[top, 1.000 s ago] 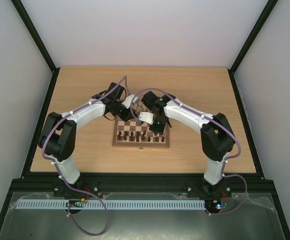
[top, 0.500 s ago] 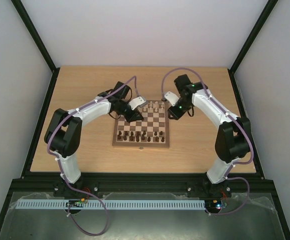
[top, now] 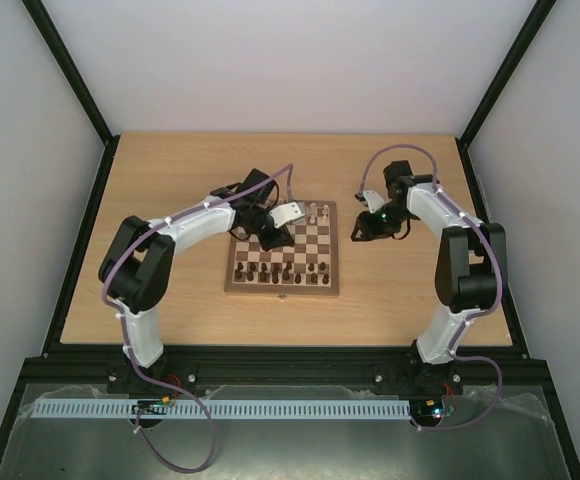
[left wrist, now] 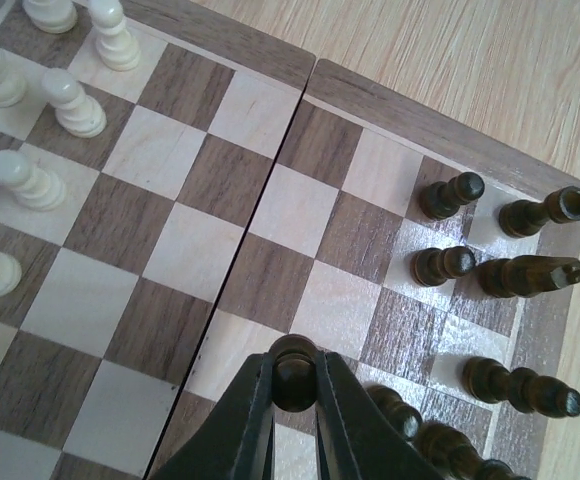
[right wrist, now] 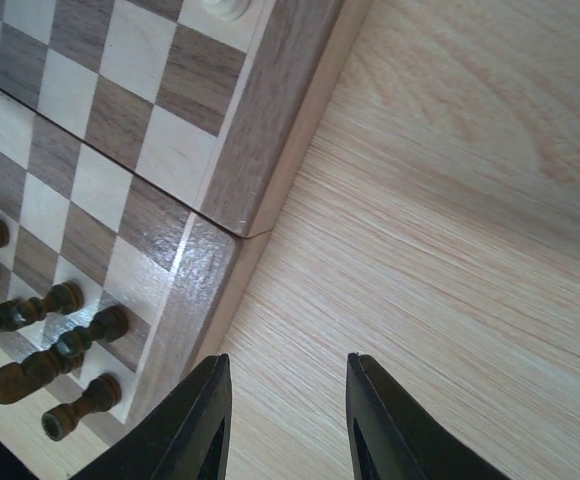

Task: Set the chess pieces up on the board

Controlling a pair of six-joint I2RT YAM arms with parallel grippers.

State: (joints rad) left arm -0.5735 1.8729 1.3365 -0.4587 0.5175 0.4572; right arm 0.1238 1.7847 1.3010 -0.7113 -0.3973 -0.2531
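Note:
The board (top: 281,290) lies mid-table, with dark pieces along its near rows and pale pieces (top: 316,212) at its far side. My left gripper (top: 270,236) hovers over the board's left half, shut on a dark pawn (left wrist: 295,368) pinched between its fingertips (left wrist: 253,400) above the squares (left wrist: 150,225). In the left wrist view, more dark pieces (left wrist: 448,195) stand to the right and pale pieces (left wrist: 70,100) to the upper left. My right gripper (right wrist: 288,400) is open and empty over bare table, just off the board's border (right wrist: 220,270).
The wooden table (top: 170,180) extends on all sides of the board. Black frame posts and white walls enclose it. In the right wrist view, dark pieces (right wrist: 60,340) crowd the board corner to the left of my fingers.
The right arm swung from over the board out to its right side, ending above bare table. The left gripper shifted a little rightward over the board, still shut.

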